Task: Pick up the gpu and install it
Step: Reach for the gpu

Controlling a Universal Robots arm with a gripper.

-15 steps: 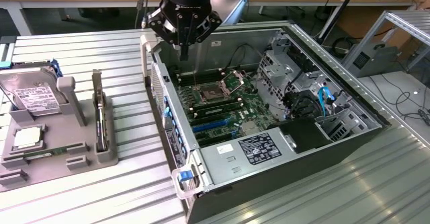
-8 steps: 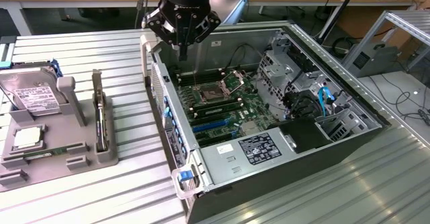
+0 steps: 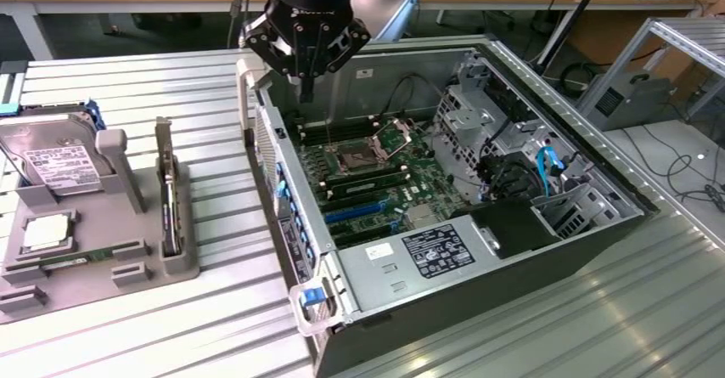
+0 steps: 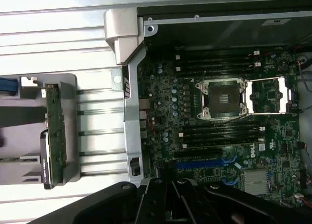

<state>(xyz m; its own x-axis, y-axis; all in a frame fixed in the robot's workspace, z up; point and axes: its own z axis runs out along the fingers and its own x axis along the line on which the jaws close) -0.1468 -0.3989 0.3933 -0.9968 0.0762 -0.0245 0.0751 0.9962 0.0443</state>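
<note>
The gripper [image 3: 306,89] hangs above the far left corner of the open computer case [image 3: 267,140], just over the edge of the motherboard [image 3: 385,183]. Its two fingers are pressed together and there is nothing between them, so it is closed and empty. In the wrist view the gripper [image 4: 171,190] looks down on the board, again with no gap between the fingers. The gpu [image 3: 170,193] is not in the case. It stands on its long edge in a slot at the right side of the gray holder [image 3: 131,193], which lies on the ribbed metal table [image 3: 227,310] on the exterior view's left of the case. The hard drive [image 3: 51,153] stands in the same holder, further to the left. The important relation, I think, is this: from the gripper the gpu lies to the exterior view's left and somewhat nearer to the camera, outside the left wall of the case and well apart from the fingers. Its long axis runs from far to near, almost parallel to that wall, and its thin upper edge points upward. The wrist view agrees, since there the gpu [image 4: 55,131] appears as a narrow green strip beside the case, seen from above. I judge that the pick up has not yet begun, because the card sits untouched in its slot and nothing is installed yet.
</note>
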